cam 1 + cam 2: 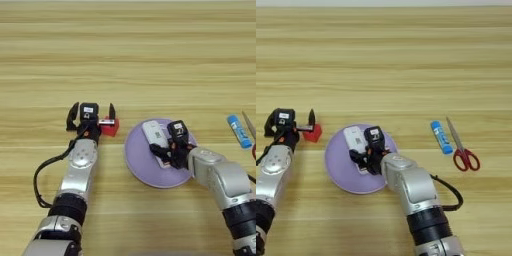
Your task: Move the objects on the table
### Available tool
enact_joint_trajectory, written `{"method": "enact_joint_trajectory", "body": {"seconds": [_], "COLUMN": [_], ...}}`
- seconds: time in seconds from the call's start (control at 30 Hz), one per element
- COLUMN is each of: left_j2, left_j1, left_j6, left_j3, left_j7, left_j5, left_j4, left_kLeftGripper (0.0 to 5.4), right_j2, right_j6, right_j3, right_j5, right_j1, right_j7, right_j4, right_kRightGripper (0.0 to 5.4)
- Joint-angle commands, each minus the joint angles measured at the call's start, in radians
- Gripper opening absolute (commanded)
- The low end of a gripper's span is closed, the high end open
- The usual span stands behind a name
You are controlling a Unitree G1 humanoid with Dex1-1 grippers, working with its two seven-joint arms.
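Observation:
A small red cube [110,128] lies on the table [128,60] just left of a round lavender plate [145,170]. My left gripper [93,111] stands open; the cube sits by the base of its right finger, not between the fingers. A slim white bar [153,134] lies on the plate, pointing away from me. My right gripper [165,153] is over the bar's near end, with a black finger on each side, shut on it. That end of the bar is partly hidden.
A blue glue stick [440,137] and red-handled scissors [461,149] lie to the right of the plate. A black cable [42,175] loops beside my left forearm. Bare wood stretches across the far half of the table.

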Motion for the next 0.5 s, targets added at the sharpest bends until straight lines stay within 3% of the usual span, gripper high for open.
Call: {"method": "enact_joint_trajectory", "body": {"seconds": [0.03, 0.17, 0.5], "left_j2": [-0.004, -0.004, -0.005], "left_j1": [0.0, 0.001, 0.004], "left_j6": [0.006, 0.007, 0.01], "left_j3": [-0.004, -0.004, -0.005], "left_j7": [0.0, -0.001, 0.0], "left_j5": [-0.006, -0.006, -0.005], "left_j4": [-0.011, -0.013, -0.021], "left_kLeftGripper": [5.4, 5.4, 5.4], "right_j2": [0.018, 0.025, 0.015], "right_j6": [0.03, 0.042, 0.03], "right_j3": [-0.018, -0.026, -0.013], "right_j5": [0.016, 0.026, 0.015], "right_j1": [-0.018, -0.019, -0.013], "right_j7": [-0.013, -0.015, -0.014], "right_j4": [0.018, 0.03, 0.02], "right_kRightGripper": [2.91, 2.91, 4.31]}}
